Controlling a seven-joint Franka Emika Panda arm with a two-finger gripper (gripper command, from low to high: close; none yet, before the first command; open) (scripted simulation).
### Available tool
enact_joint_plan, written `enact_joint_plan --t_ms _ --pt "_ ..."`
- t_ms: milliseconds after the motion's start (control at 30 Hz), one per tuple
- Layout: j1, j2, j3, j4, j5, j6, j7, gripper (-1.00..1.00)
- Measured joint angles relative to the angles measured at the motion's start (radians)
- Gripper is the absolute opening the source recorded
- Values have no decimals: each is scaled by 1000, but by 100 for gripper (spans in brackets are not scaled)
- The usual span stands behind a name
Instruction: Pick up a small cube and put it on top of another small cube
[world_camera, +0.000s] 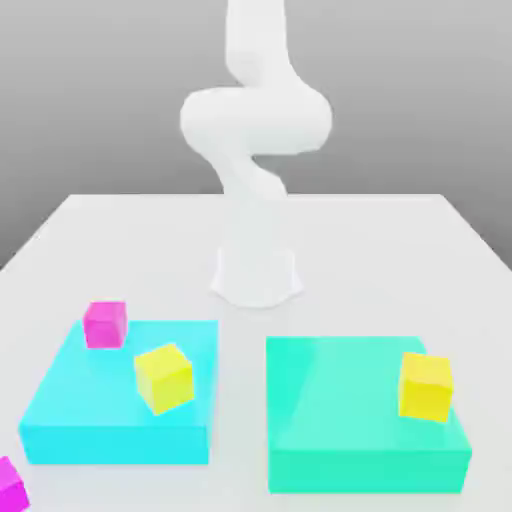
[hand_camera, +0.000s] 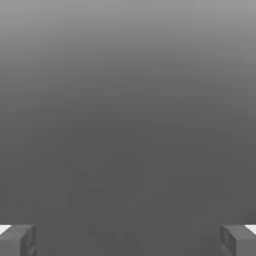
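- The cyan block (world_camera: 80, 410), a flat slab, lies on the pale table (world_camera: 350, 240) and is the landmark here
- One small magenta-pink cube (world_camera: 105, 325) sits at the cyan block's far corner, on the exterior view's left, seemingly on its top
- The other small magenta-pink cube (world_camera: 10, 488) is nearer the camera than the cyan block, off its near corner on the exterior view's left, partly cut off by the picture's edge
- A yellow cube (world_camera: 164, 380) rests turned on the cyan block, towards its edge on the exterior view's right
- The teal block (world_camera: 350, 400) lies beside the cyan block with a gap between, bearing a second yellow cube (world_camera: 425, 387) at its side away from the cyan block
- The white arm (world_camera: 257, 120) stands beyond the cyan block
- The gripper (hand_camera: 128, 241) is open, its fingers well apart, seen against plain grey in the hand view
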Motion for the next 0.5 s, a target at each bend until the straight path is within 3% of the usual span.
enact_joint_plan --t_ms 500 --pt "-103 549 -137 65 62 127 67 0"
